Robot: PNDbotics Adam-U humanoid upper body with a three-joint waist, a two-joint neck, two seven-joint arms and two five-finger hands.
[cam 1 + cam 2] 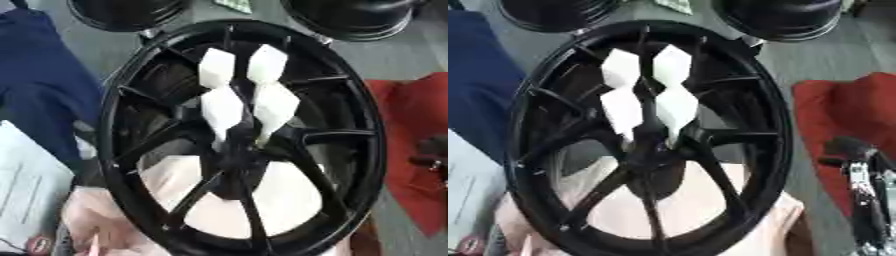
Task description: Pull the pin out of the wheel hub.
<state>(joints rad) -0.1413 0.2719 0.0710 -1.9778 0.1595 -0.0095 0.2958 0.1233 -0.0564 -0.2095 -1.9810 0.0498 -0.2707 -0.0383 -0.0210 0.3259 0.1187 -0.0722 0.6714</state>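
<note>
Wheel hub fills your view, pin not yet in hand.

On your left lies a dark blue cloth (39, 85) with a pale sheet (26, 190) below it. In the middle stands the big black spoked wheel hub (241, 160), rim toward you, with white faceted blocks (236, 95) showing between its upper spokes. They taper toward the centre, and I cannot tell whether they are the pin. A pale pink cloth lies under the lower rim. On your right, over a red cloth (842, 115), a dark robot hand (850, 150) shows; whether its fingers are apart or together I cannot tell. Expect the hub to be heavy and rigid, so take the pin near the hub's centre and pull straight.
</note>
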